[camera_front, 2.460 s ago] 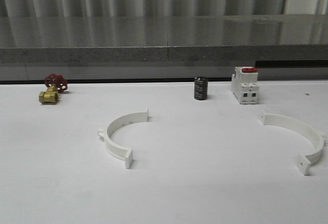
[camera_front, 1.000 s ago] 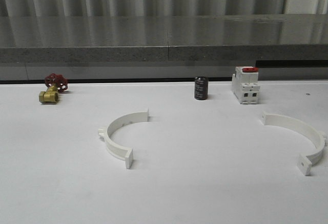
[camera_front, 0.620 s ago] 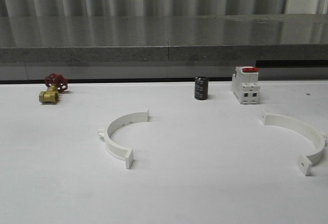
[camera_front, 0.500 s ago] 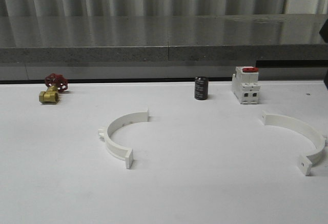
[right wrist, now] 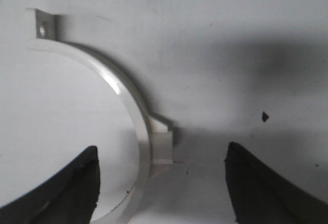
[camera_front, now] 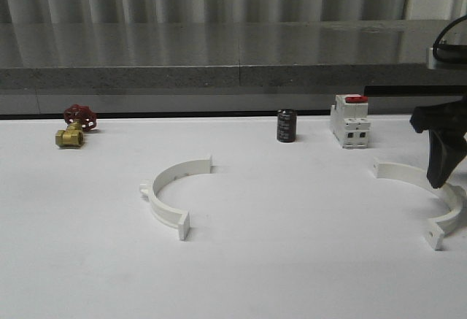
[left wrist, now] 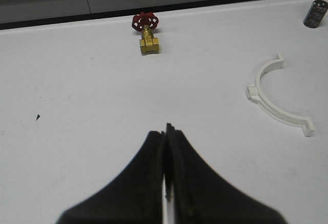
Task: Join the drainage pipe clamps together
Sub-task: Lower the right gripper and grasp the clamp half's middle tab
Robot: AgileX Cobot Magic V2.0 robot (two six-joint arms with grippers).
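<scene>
Clamps (camera_front: 175,195) kept apart on the table (camera_front: 292,275).
Right tool (right wrist: 161,183) spread wide over right clamp (right wrist: 130,101); left tool (left wrist: 166,131) clenched, nothing gripped.

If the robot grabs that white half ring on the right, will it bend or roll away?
The right clamp half looks like thin molded plastic, so it is probably light and may flex a little when squeezed. It rests on its edge like an arch with flat tabs, so rolling seems unlikely, though it might slide on the smooth table. The right gripper straddles it, jaws wide.
</scene>
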